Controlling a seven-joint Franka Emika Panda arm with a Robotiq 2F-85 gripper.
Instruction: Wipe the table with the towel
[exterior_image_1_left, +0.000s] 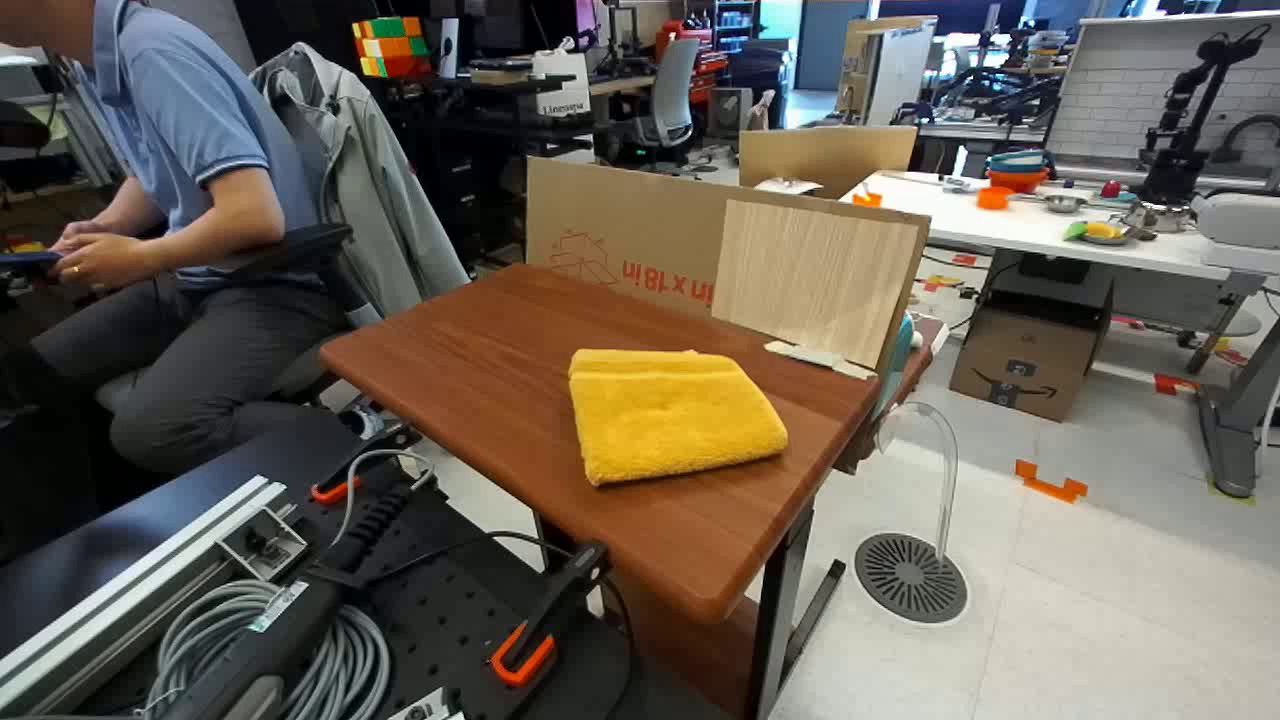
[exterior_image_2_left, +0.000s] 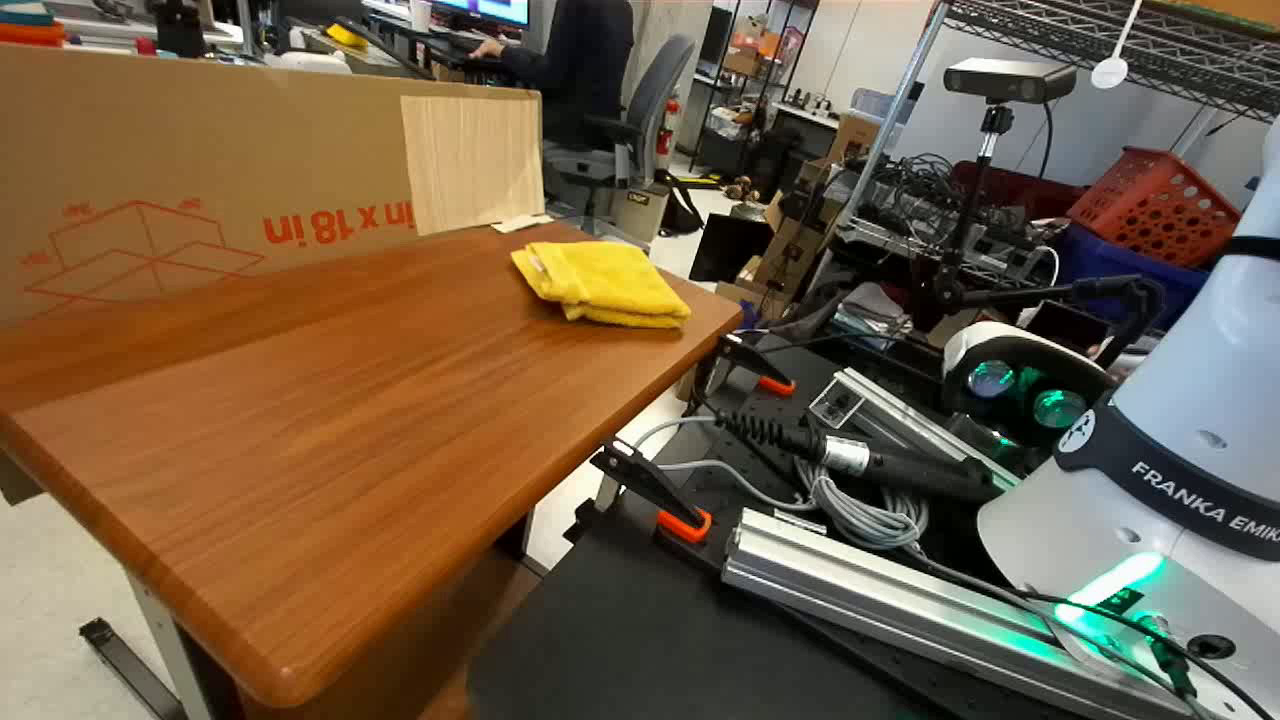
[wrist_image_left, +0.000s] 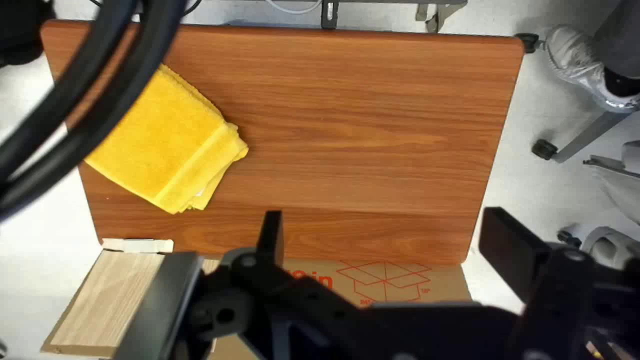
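The table (exterior_image_1_left: 450, 340) has a reddish-brown wood-grain top and also shows in an exterior view (exterior_image_2_left: 300, 430) and in the wrist view (wrist_image_left: 360, 135). The towel (exterior_image_1_left: 670, 420) is a folded mustard-yellow cloth lying flat near one end of the tabletop. It also shows in an exterior view (exterior_image_2_left: 605, 285) and in the wrist view (wrist_image_left: 165, 145), where black cables cover part of it. My gripper (wrist_image_left: 384, 220) is open and empty, high above the table, its fingers wide apart. In the wrist view the towel lies to the left of the fingers. The gripper is out of both exterior views.
A cardboard panel (exterior_image_2_left: 200, 150) stands upright along one table edge, with a light wood sheet (exterior_image_1_left: 815, 280) fixed to it. A black bench (exterior_image_2_left: 620, 620) with orange-tipped clamps (exterior_image_1_left: 522, 655) and coiled cable (exterior_image_1_left: 340, 650) adjoins the opposite side. A person (exterior_image_1_left: 200, 200) sits near one end.
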